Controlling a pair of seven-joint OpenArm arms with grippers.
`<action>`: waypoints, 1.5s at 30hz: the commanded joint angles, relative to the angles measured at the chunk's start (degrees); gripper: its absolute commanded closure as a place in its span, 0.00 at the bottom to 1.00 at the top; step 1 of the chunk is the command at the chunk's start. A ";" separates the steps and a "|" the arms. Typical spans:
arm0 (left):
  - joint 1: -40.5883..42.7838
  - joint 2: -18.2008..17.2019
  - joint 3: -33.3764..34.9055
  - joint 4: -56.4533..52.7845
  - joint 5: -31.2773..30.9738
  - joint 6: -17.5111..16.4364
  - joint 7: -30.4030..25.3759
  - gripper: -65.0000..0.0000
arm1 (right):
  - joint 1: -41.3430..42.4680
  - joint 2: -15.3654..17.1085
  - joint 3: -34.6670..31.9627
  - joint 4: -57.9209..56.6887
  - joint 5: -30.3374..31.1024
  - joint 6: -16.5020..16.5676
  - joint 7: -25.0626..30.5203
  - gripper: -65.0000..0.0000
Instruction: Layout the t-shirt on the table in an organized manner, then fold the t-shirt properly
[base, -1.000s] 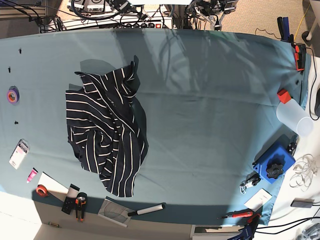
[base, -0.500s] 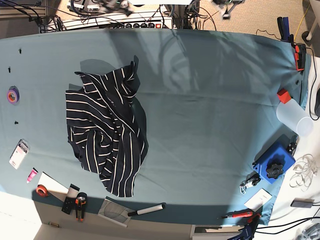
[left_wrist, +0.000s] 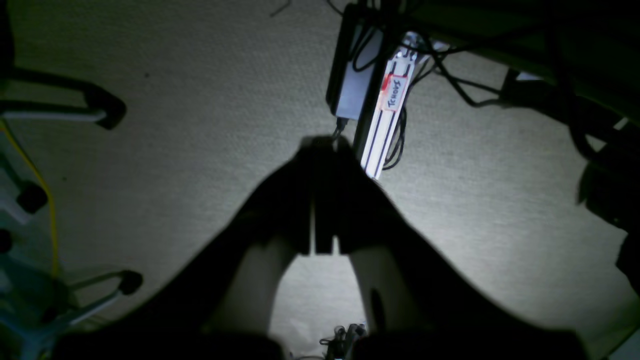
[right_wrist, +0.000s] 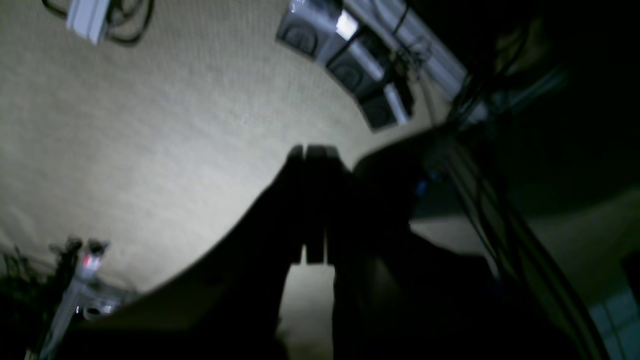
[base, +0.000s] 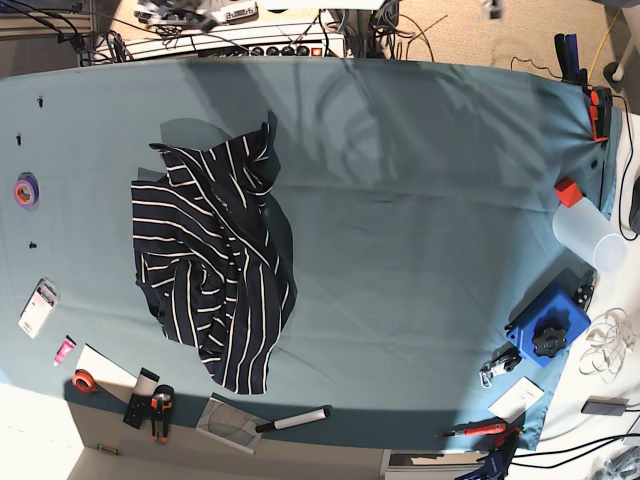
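Note:
The t-shirt (base: 210, 265), dark with thin white stripes, lies crumpled in a heap on the left half of the teal table (base: 420, 210). No gripper touches it. In the left wrist view my left gripper (left_wrist: 320, 146) is shut and empty, a dark shape over beige carpet off the table. In the right wrist view my right gripper (right_wrist: 310, 150) is also shut and empty over carpet. In the base view only blurred bits of both arms show at the top edge.
Purple tape roll (base: 26, 189), white card (base: 38, 307), orange tape (base: 84, 381), pliers (base: 160, 410) and a white-handled tool (base: 290, 420) line the left and front edges. A clear cup (base: 588, 235), red block (base: 568, 191) and blue box (base: 548, 325) stand at the right edge.
The blurred left arm part at the top edge has moved to the left, and the arm shadows on the cloth have shifted. The t-shirt has not moved.

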 joint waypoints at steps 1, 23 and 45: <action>2.23 -0.79 -0.11 2.71 -1.03 -0.13 0.22 1.00 | -1.42 1.49 0.13 2.43 0.35 0.04 -0.96 1.00; 29.64 -1.60 -0.22 58.21 -6.10 0.09 9.68 1.00 | -21.92 12.15 11.69 49.16 0.52 -11.52 -17.70 1.00; 24.46 -1.57 -0.20 82.07 -6.08 0.07 15.37 1.00 | -22.75 11.85 37.31 73.51 0.48 -10.01 -19.17 1.00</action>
